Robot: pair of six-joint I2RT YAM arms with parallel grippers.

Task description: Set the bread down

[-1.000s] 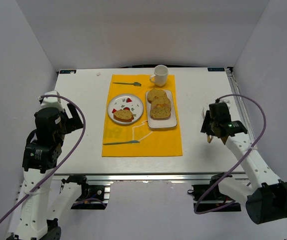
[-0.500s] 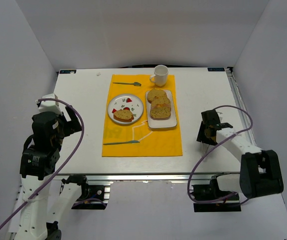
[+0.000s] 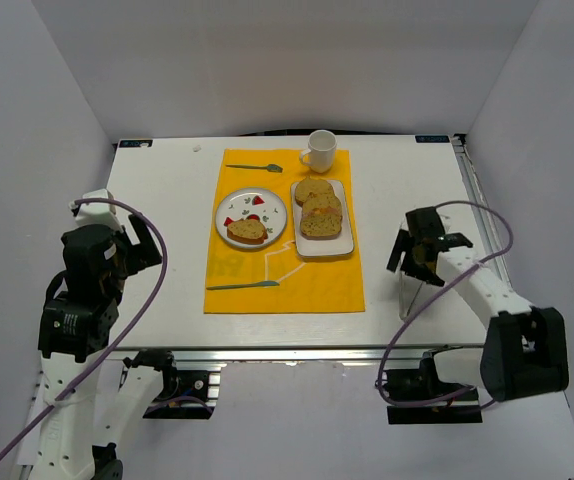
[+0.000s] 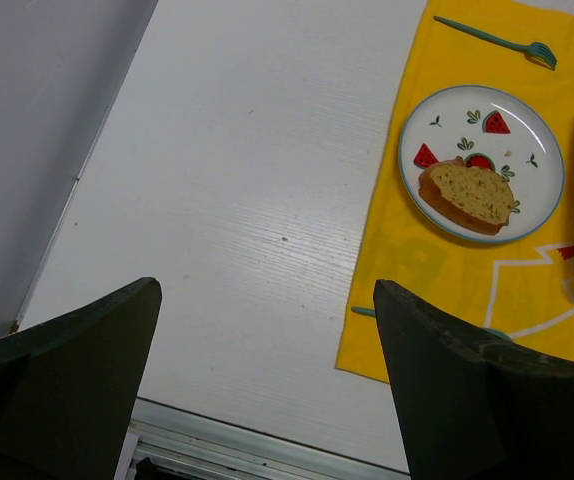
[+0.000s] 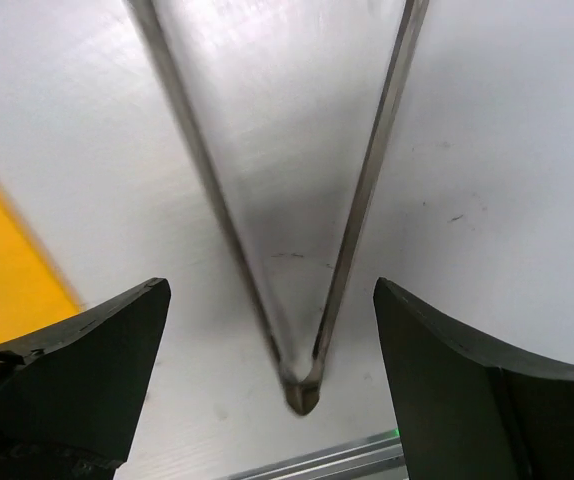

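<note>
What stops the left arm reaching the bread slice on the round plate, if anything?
Probably nothing, so likely yes: the left gripper is open, and only table and yellow mat lie between it and the bread slice on the round plate.

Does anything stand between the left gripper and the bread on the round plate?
Nothing visible. Only bare table and the edge of the yellow mat lie between the left gripper and the bread on its round plate.

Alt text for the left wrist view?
One bread slice lies on a round plate on a yellow mat, upper right. A teal fork lies beyond it. The open left gripper frames the bottom, over white table.
</note>
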